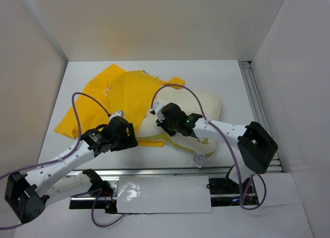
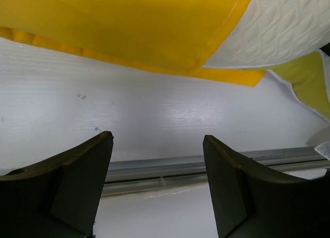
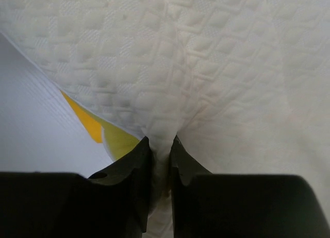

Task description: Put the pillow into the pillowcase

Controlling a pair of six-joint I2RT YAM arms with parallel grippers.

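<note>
The yellow pillowcase lies crumpled at the table's back left. Its hem crosses the top of the left wrist view. The cream-white quilted pillow lies to the right, its left end partly covered by the pillowcase, with a white tag at its near edge. My right gripper rests on the pillow's left end, shut on a pinched fold of the pillow. My left gripper hovers just in front of the pillowcase's near hem, open, with only bare table between its fingers.
A metal rail runs along the table's near edge and another rail along the right side. White walls enclose the table on the left, back and right. A white sheet lies between the arm bases.
</note>
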